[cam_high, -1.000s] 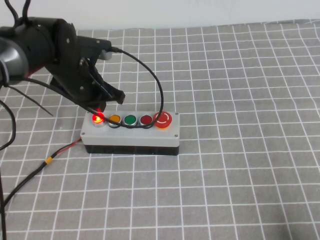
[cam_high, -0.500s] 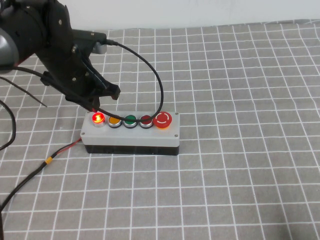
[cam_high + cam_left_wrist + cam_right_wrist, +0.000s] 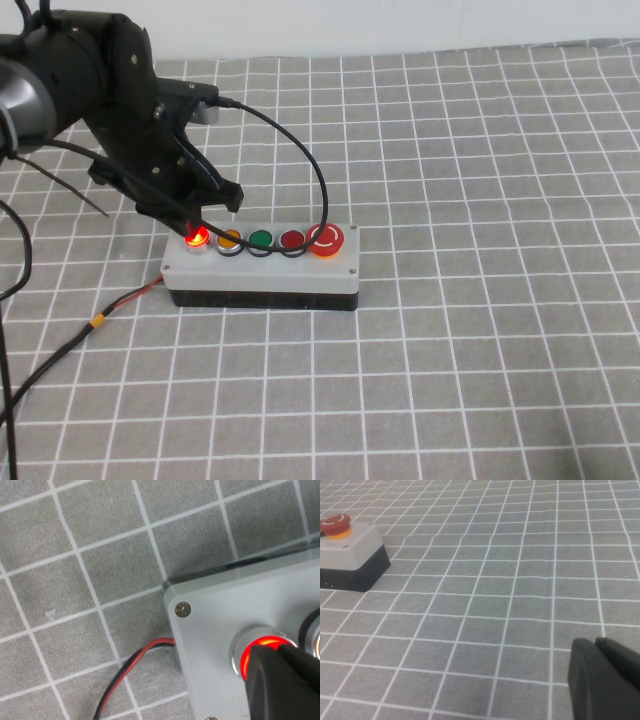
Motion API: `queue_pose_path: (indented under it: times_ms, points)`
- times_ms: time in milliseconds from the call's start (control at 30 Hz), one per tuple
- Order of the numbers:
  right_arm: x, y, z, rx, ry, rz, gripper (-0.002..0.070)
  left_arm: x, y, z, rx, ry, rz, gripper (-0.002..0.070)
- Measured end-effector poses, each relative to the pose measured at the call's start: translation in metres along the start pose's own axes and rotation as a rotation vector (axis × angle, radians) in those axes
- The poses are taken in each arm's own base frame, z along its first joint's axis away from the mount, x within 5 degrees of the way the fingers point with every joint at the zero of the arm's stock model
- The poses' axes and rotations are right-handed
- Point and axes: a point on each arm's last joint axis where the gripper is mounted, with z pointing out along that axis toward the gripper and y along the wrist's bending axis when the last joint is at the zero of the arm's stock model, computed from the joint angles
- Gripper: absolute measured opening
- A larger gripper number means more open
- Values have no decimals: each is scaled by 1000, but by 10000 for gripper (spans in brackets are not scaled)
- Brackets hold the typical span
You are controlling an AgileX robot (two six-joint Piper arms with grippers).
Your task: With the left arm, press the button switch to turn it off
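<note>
One grey box (image 3: 260, 268) on the gridded desk (image 3: 480, 200), carrying five buttons in one row. Button switch (image 3: 197, 237) at the box's left end, glowing red. Left gripper (image 3: 190, 222) closed, tip on the switch. Right gripper (image 3: 605, 680) closed, well apart from the box.

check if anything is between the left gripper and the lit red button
Nothing visible: the left gripper sits right at the glowing button switch on the grey box. The right gripper is parked away.
</note>
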Motion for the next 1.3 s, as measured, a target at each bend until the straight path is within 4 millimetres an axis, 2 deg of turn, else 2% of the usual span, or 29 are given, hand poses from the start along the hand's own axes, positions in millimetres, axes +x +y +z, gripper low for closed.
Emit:
queue_pose_path:
  times_ms: [500,733,900,1000,1233,1300]
  points:
    - [0,0,0,0,0,0,-17,-4,1,9,-4,16,3,-3]
    - [0,0,0,0,0,0,-16,-5,2,5,-19,2,-12,-3]
    - [0,0,0,0,0,0,-16,1,3,-17,-33,-27,-28,-3]
    - [0,0,0,0,0,0,-16,8,5,-39,-36,-42,-67,-3]
    - [0,0,0,0,0,0,-16,34,31,-110,-68,-167,-189,-3]
    - [0,0,0,0,0,0,-16,48,40,-129,-84,-207,-224,-3]
